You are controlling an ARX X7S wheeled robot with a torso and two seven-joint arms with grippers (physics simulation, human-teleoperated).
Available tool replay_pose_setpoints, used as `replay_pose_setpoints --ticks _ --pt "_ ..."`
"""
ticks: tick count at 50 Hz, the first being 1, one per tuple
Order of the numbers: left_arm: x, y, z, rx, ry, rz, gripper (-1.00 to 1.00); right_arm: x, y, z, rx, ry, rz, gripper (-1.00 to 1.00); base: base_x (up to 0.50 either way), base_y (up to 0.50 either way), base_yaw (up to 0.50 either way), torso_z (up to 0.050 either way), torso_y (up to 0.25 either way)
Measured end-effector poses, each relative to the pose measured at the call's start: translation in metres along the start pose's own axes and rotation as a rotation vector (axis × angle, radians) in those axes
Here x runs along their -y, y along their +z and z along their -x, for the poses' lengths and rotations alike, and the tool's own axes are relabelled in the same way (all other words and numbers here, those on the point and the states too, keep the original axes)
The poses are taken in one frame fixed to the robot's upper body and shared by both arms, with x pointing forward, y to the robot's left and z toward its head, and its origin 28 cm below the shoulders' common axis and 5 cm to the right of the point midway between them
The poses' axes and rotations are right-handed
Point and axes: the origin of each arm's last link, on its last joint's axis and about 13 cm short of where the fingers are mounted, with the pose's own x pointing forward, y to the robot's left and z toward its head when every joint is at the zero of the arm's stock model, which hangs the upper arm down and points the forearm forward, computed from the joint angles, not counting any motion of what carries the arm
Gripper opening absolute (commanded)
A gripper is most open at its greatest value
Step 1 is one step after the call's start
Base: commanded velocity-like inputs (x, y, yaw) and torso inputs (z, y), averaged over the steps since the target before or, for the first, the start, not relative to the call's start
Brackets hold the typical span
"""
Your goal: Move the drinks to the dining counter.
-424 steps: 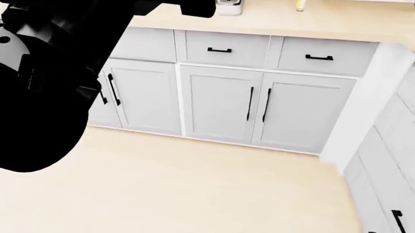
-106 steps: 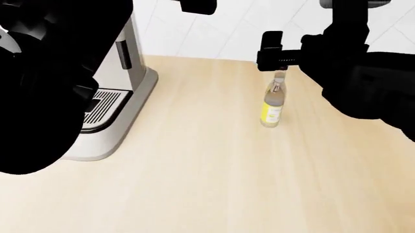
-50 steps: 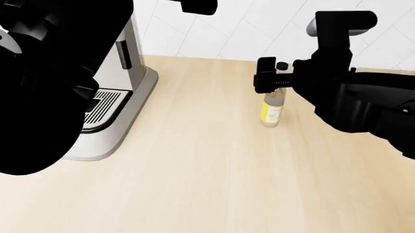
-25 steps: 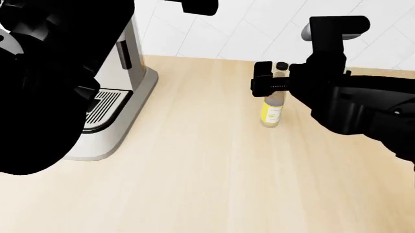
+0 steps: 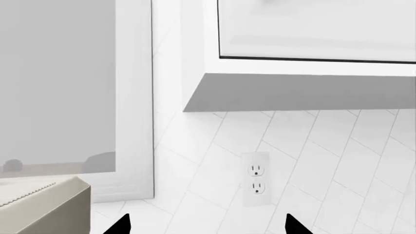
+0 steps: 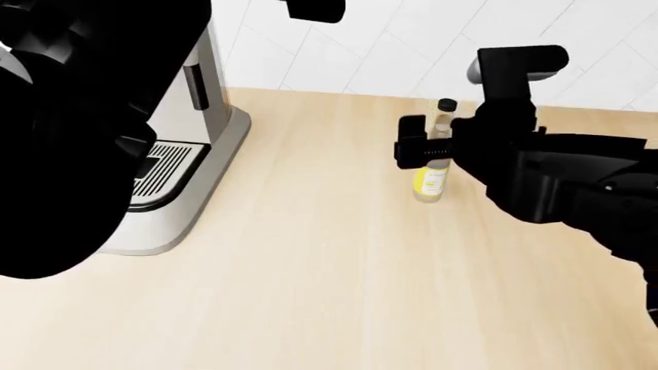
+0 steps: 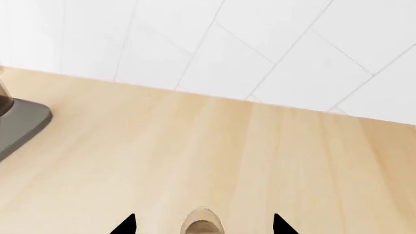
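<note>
since a second ago the right end effector (image 6: 424, 146) has sunk from the cap to the neck of the glass bottle (image 6: 431, 179), jaws apart around it, not yet clamped. head view: the bottle stands upright on the tabletop (image 6: 308, 254), right of the coffee machine (image 6: 180, 146). right wrist view: spread fingertips (image 7: 124, 225) flank it. left wrist view: that end effector hangs parted before a wall socket (image 5: 255, 178). nothing looks delivered; the other drinks and dining counter are unseen.

Right gripper (image 6: 424, 148) hides the glass bottle's (image 6: 431, 182) middle; perhaps only its blurred top (image 7: 200, 223) shows at wrist.
</note>
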Motion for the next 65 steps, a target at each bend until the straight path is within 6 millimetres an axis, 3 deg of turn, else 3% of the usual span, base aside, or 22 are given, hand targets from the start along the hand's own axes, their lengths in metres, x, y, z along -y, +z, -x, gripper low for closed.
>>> replay_pose_setpoints --ticks 11,12,37,55,65 --pt "0.0 -0.001 0.0 -0.002 -0.001 0.001 1.0 0.002 -0.005 -0.004 -0.014 -0.002 -0.003 1.0 0.0 0.0 0.0 0.0 0.0" --pt "0.0 -0.001 0.0 -0.002 -0.001 0.001 1.0 0.002 -0.005 -0.005 -0.015 -0.001 -0.004 -1.0 0.0 0.0 0.0 0.0 0.0" --pt "0.0 0.0 0.0 -0.001 0.001 0.001 1.0 -0.001 -0.003 -0.002 0.011 0.008 0.018 -1.0 0.0 0.0 0.0 0.0 0.0" --pt "0.0 0.0 0.0 0.0 0.002 0.001 1.0 -0.011 0.052 0.035 0.205 0.0 0.098 -1.0 0.0 0.0 0.0 0.0 0.0" --pt "0.0 0.0 0.0 -0.001 0.0 0.003 1.0 -0.019 0.076 0.056 0.28 -0.002 0.151 -1.0 -0.5 -0.04 0.0 0.0 0.001"
